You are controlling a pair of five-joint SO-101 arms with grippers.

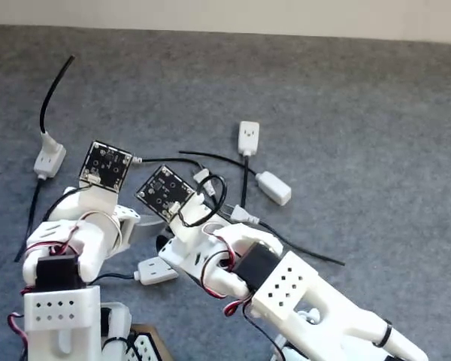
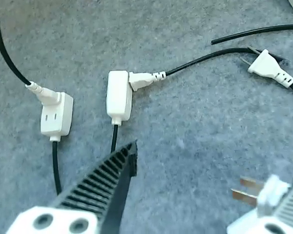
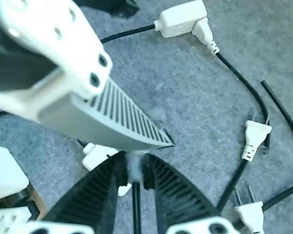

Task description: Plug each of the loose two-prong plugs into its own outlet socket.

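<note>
My right gripper [image 3: 133,163] is shut on a white two-prong plug [image 3: 135,169], whose black cord runs back between the black fingers. In the left wrist view that plug [image 2: 263,195] shows its bare brass prongs beside the grey finger of my left gripper [image 2: 215,161]. The left gripper is open with nothing between its fingers. A white outlet [image 3: 95,157] lies just past the right gripper's tips. Two loose plugs [image 3: 254,139] [image 3: 249,214] lie on the carpet. In the high view both arms meet close to an outlet [image 1: 156,271].
One outlet [image 2: 119,95] has a white plug [image 2: 144,79] seated in it, and another outlet [image 2: 56,114] beside it shows open slots. More outlets [image 1: 248,137] [image 1: 273,188] [image 1: 49,160] and black cords lie across the grey carpet [image 1: 376,135]. A loose plug [image 2: 268,68] lies farther off.
</note>
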